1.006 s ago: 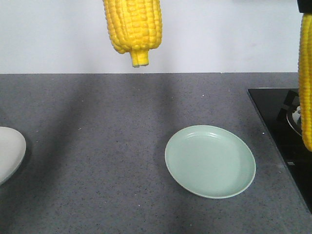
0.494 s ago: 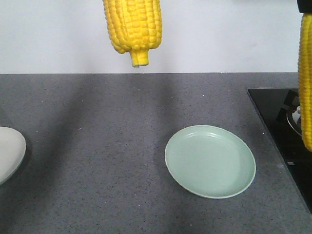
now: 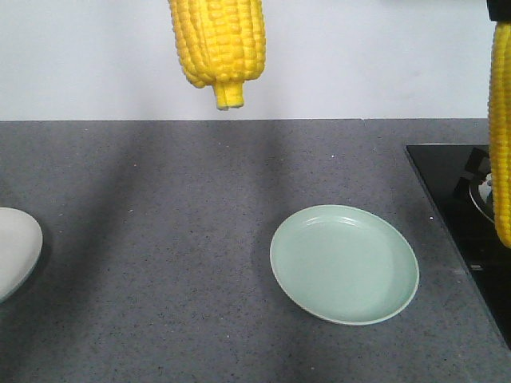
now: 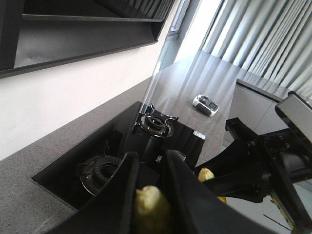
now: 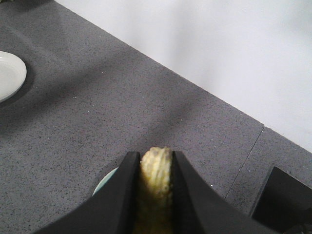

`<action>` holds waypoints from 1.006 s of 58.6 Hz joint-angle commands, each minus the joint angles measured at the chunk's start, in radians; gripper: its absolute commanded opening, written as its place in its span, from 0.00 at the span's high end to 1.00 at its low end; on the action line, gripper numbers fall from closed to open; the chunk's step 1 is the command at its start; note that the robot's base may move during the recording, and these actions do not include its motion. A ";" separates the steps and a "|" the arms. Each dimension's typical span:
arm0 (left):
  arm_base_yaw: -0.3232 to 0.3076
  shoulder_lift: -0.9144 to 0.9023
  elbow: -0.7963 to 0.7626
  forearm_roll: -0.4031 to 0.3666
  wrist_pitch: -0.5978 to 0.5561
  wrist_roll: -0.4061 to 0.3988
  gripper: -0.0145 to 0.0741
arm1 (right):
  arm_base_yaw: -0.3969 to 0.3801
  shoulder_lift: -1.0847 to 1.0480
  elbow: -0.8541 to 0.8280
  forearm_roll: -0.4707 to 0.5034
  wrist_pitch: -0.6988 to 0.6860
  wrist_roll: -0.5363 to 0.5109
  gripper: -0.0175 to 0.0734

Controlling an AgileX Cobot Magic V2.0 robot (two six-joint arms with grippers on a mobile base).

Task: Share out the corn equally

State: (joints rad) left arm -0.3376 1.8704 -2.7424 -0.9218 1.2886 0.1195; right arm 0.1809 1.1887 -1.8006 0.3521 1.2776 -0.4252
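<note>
Two cobs of corn are hanging in the air in the front view: one at the top centre, one along the right edge. Below them, a green plate is sitting on the grey counter, and a white plate is showing at the left edge. The left gripper is closing its black fingers around one cob. The right gripper is gripping the other cob.

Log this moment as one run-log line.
left gripper: shut on corn cob | right gripper: shut on second cob | green plate: empty | white plate: nothing visible on it
</note>
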 commanded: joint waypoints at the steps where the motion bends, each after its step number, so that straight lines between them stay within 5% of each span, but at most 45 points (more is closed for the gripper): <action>1: -0.002 -0.045 -0.019 -0.045 -0.030 -0.009 0.84 | -0.006 -0.011 -0.018 0.016 -0.066 -0.008 0.81; 59: -0.002 -0.045 -0.019 -0.045 -0.030 -0.009 0.84 | -0.006 0.002 -0.018 0.017 -0.096 -0.004 0.81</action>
State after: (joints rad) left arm -0.3376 1.8704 -2.7424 -0.9218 1.2886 0.1195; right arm 0.1809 1.1896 -1.8006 0.3521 1.2698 -0.4252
